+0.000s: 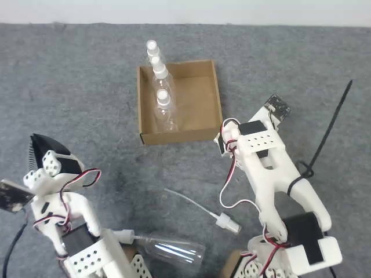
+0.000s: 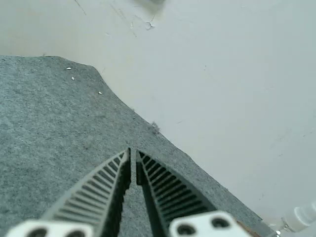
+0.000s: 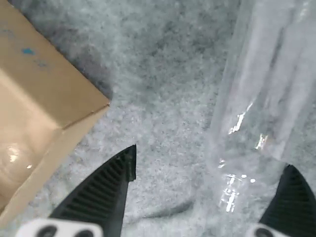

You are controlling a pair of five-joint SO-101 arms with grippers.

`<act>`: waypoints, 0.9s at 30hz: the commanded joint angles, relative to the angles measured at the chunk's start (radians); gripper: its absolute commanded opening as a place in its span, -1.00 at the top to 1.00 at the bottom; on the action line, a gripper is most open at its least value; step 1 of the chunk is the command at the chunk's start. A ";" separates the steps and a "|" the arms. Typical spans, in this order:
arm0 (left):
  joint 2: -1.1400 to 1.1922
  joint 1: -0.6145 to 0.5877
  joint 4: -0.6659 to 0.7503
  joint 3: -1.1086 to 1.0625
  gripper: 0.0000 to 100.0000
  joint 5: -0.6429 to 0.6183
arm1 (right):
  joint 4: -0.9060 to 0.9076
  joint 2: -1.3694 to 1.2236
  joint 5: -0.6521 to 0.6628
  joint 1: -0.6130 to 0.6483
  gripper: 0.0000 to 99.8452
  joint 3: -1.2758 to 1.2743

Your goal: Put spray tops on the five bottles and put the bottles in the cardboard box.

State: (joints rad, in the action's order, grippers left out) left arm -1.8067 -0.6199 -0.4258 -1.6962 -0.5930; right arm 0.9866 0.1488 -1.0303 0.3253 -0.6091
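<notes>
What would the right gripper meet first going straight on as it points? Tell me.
Probably the clear bottle, already partly between the open fingers of the right gripper. The cardboard box corner sits off to the other side. Depth is unclear.

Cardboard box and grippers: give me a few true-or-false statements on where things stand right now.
1. Three bottles with spray tops are in the cardboard box. True.
2. The left gripper is open. False: it is shut, holding nothing.
3. A loose spray top lies on the carpet outside the box. True.
4. The right gripper is shut. False: it is open, a clear bottle close by.
5. The bottle at the high view's lower edge stands upright. False: it lies on its side.
</notes>
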 commanded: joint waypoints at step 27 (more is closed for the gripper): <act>-0.015 0.003 0.035 0.012 0.97 -0.002 | 0.355 0.305 0.872 0.004 0.25 0.058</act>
State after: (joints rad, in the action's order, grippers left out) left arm -1.8067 -0.6199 -0.4258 -1.6962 -0.5930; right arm 1.3195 0.3943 -0.2677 0.3253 -0.6091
